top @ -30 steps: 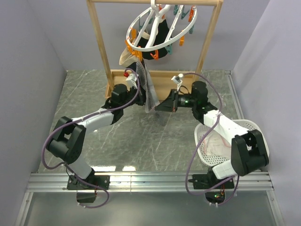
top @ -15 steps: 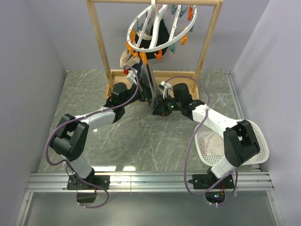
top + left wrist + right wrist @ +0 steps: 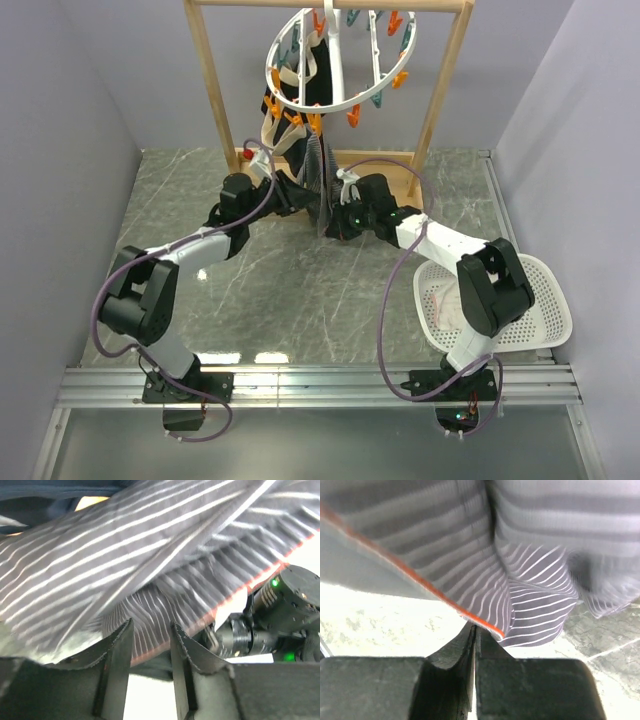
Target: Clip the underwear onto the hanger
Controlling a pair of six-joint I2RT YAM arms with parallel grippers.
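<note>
Underwear: hangs under the near rim of the hanger, between the two claws and above the table.
Long axis: close to upright; the cloth runs from the orange pegs down towards the table.
Lower end: a ribbed band with an orange-red edge points down and towards the right arm; the stripes run across the drop of the fabric.
Top end: reaches the pegs (whether one actually bites the cloth cannot be told).
Left gripper: fingers apart with a clear gap; the striped fabric lies just past the tips and nothing is pinched.
Right gripper: fingers pressed together; the orange-red hem sits right at the tips, but whether it is caught between them cannot be told.
Hanger: tilted ring hooked on the top bar of the wooden frame.
Basket: white; on the table at the right, well apart from the underwear.
</note>
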